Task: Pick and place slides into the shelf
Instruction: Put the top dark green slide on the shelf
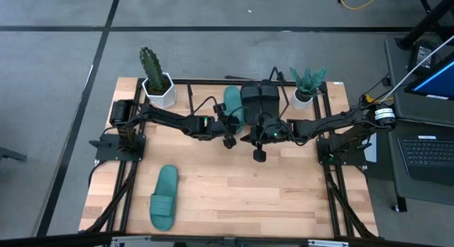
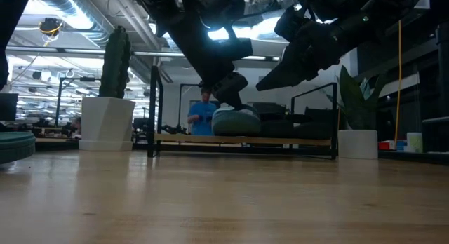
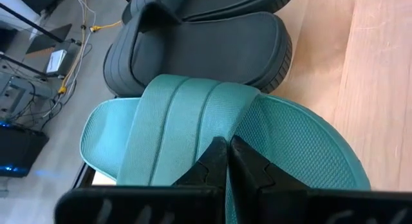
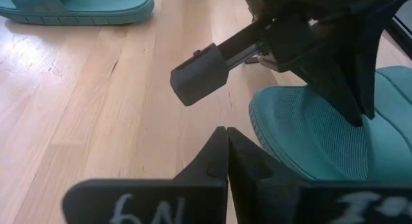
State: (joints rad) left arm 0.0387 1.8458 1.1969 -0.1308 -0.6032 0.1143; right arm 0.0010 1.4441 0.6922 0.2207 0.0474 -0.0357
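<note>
One teal slide lies on the shelf at the table's far side, beside the black slides. A second teal slide lies sole-down on the table near its near left corner. My left gripper is shut over the shelf's teal slide, at its strap. My right gripper is shut and hangs above bare table, just off that slide's near end, touching nothing. My left gripper has its shut fingertips at the near edge of the teal slide's wide strap, slanting down from the table's near side. They seem to rest on the strap, but I cannot tell for certain. The slide lies flat on the shelf.
A cactus in a white pot stands at the shelf's left end and a leafy plant in a white pot at its right end. Bare wood fills the table's middle and near right. A person in blue stands far behind the table.
</note>
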